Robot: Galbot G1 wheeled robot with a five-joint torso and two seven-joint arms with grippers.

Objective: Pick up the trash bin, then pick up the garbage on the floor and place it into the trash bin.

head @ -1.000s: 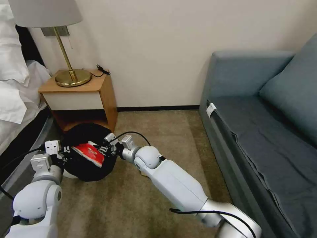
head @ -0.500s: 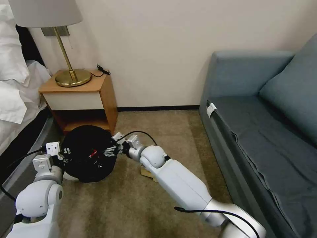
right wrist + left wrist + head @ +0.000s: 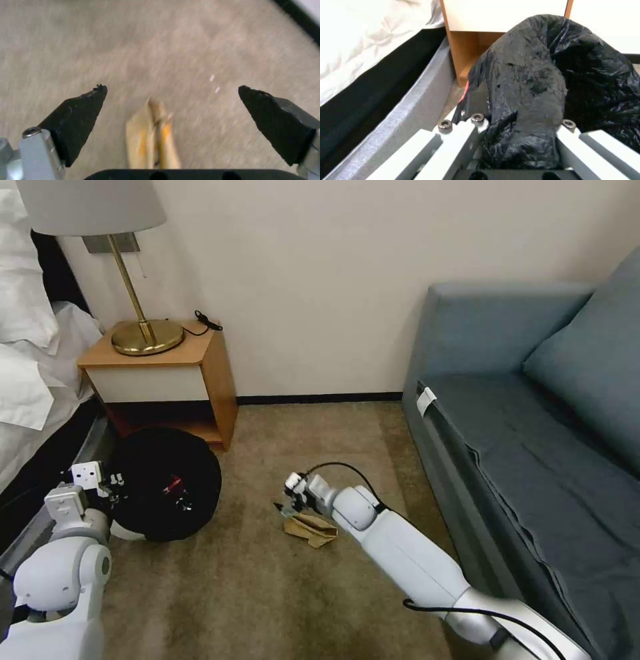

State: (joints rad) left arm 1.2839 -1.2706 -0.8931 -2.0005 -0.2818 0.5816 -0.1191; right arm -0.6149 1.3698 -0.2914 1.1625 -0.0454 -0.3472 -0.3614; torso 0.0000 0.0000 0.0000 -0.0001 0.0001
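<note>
The small round white plastic trash bin (image 3: 165, 483), lined with a crinkly black plastic bag, sits tipped toward the camera at the foot of the wooden nightstand (image 3: 163, 380), close to the bed frame. A red item shows inside its mouth. The left gripper (image 3: 516, 125) is clamped on the bagged rim, a thick fold of liner pinched between its fingers. Risk: the hold appears to be partly on loose film; if the liner slips, the bin could sag or spill its contents.

The crumpled tan paper bag (image 3: 311, 529) lies on the beige carpet (image 3: 267, 593), well apart from the bin and the grey sofa (image 3: 533, 460). The right gripper (image 3: 171, 117) hovers just above it, fingers spread wide and holding nothing, the bag between them in the right wrist view. Risks: the bag lies flat, so the tips could close over it or snag the carpet pile; a grip on one fold might let it unfold and drop during the carry to the bin.
</note>
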